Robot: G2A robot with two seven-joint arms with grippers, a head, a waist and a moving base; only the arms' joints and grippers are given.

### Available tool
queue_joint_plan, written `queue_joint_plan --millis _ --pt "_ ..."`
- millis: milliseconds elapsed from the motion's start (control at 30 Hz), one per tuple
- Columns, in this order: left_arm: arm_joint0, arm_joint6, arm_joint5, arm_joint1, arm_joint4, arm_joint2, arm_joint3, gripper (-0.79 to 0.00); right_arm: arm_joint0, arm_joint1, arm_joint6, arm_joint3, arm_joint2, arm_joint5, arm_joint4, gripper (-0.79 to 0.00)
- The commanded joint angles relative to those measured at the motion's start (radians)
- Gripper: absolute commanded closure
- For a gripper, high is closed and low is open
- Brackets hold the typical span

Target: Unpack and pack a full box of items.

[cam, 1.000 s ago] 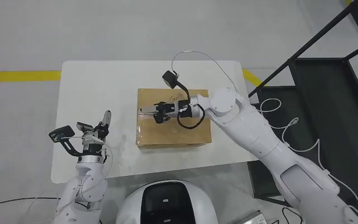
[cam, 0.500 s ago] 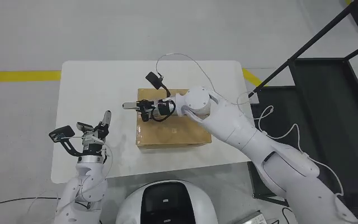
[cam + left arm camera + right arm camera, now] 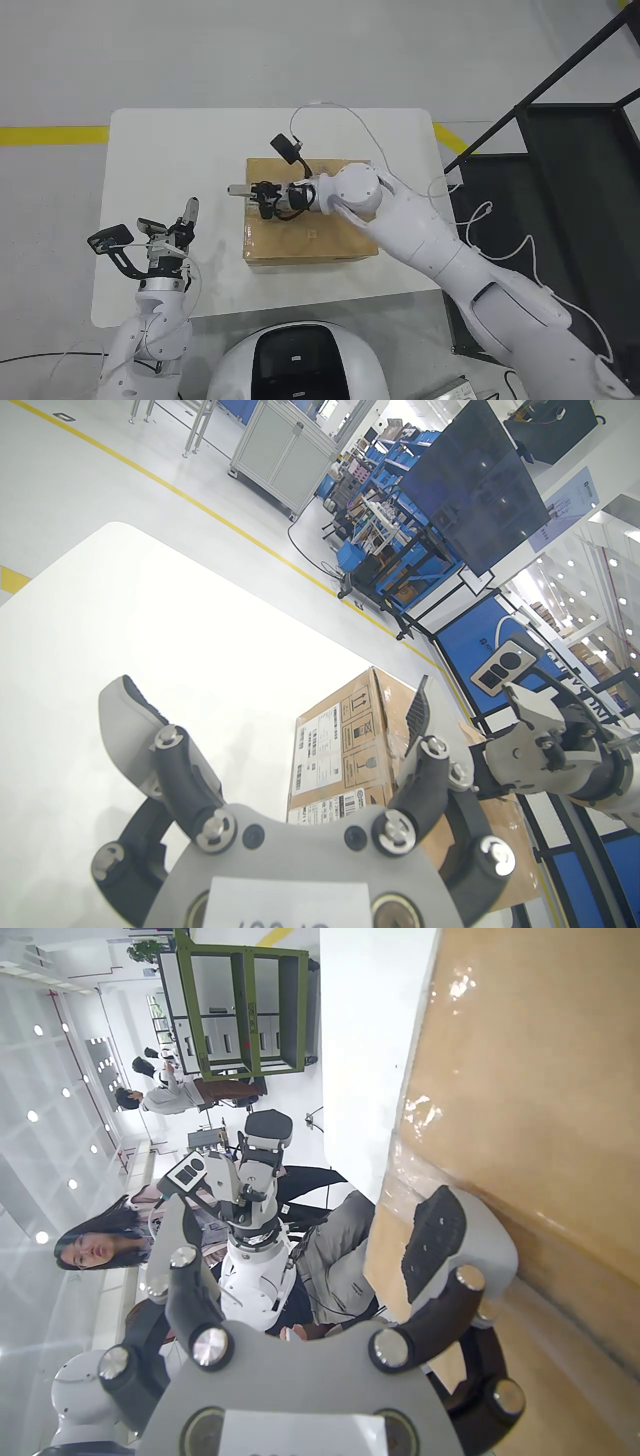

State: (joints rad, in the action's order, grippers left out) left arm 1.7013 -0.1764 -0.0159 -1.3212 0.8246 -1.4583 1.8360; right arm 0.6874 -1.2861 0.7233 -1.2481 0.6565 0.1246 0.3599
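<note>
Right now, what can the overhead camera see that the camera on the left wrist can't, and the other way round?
Top view: the full outline of the white table, the taped top of the box, and the right arm stretched across it, with the right gripper at the box's edge on the left arm's side.
Left wrist view: the printed labels on the box's side, and the left gripper close up, fingers spread open.
Both: the box, the table and the right gripper at the box.
</note>
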Motion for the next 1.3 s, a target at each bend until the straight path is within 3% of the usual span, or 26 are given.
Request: queue_joint_plan --millis 0,600,1267 --pt "0.0 0.0 0.0 0.0 0.0 0.0 0.0 -0.785 0.027 0.012 -0.012 -0.028 0.026 0.02 -0.014 -0.785" --pt "0.0 0.0 0.0 0.0 0.0 0.0 0.0 -0.785 0.292 0.103 -0.073 -0.218 0.304 0.094 -0.053 -0.785" --pt "0.0 0.0 0.0 0.0 0.0 0.0 0.0 -0.785 0.626 0.172 -0.207 -0.492 0.611 0.203 -0.112 -0.785"
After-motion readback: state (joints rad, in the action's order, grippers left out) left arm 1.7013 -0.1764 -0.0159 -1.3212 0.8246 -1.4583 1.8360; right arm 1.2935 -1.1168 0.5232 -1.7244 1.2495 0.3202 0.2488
